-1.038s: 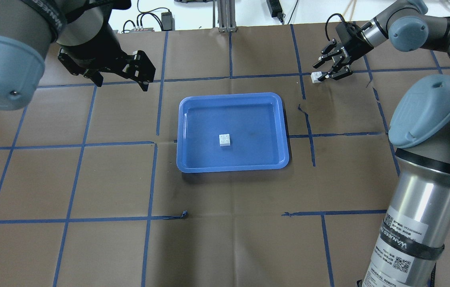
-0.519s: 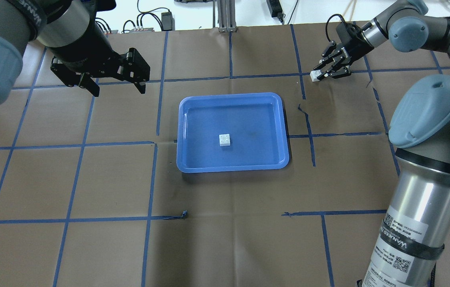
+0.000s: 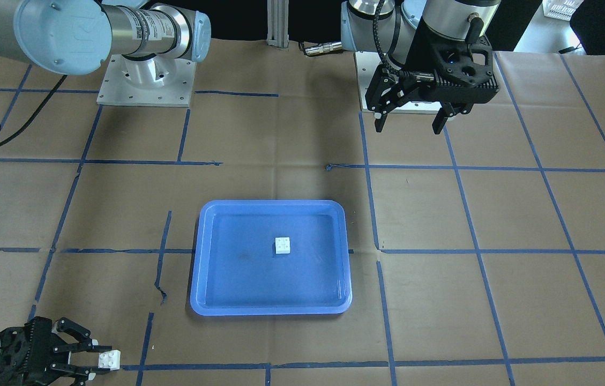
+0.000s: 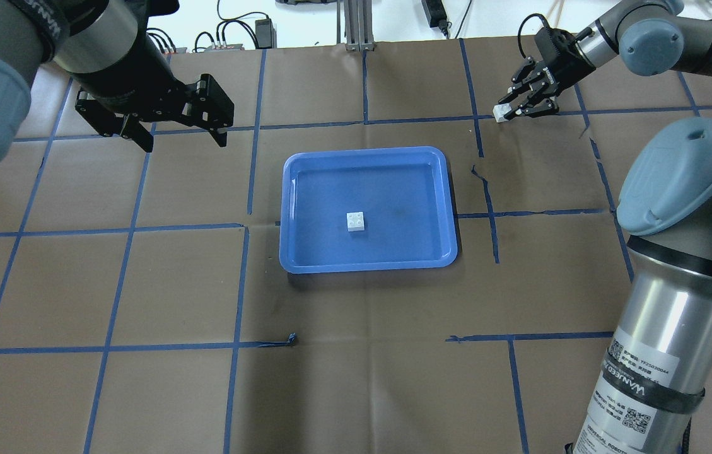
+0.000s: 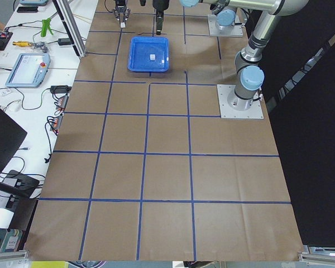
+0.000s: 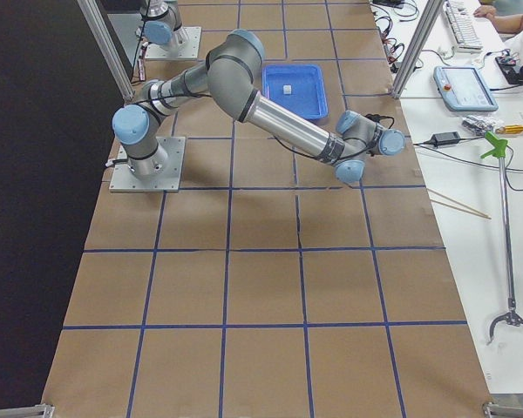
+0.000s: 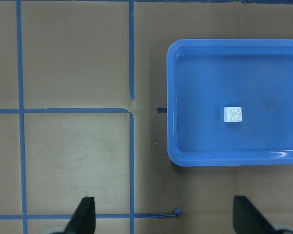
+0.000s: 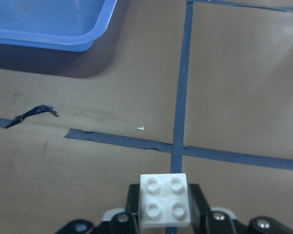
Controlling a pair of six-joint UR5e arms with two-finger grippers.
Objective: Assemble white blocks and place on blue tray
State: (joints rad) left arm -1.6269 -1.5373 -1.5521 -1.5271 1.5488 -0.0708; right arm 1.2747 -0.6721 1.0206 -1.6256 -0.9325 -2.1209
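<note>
Block 1 (image 4: 356,222) sits studs-up in the middle of tray (image 4: 368,150). Block 2 (image 8: 165,200) is pinched between right gripper's (image 3: 97,358) fingers, well beyond tray's far right corner. Left gripper (image 4: 184,142) gapes wide, empty, off tray's near left corner. My call: carry Block 2 over Block 1, square edges, press straight down.

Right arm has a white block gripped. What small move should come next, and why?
Probably carry the held block toward the tray, aiming above the loose block that lies inside it. The right gripper is shut on its block well off the tray, over the table paper, and the two blocks are not yet joined.
</note>
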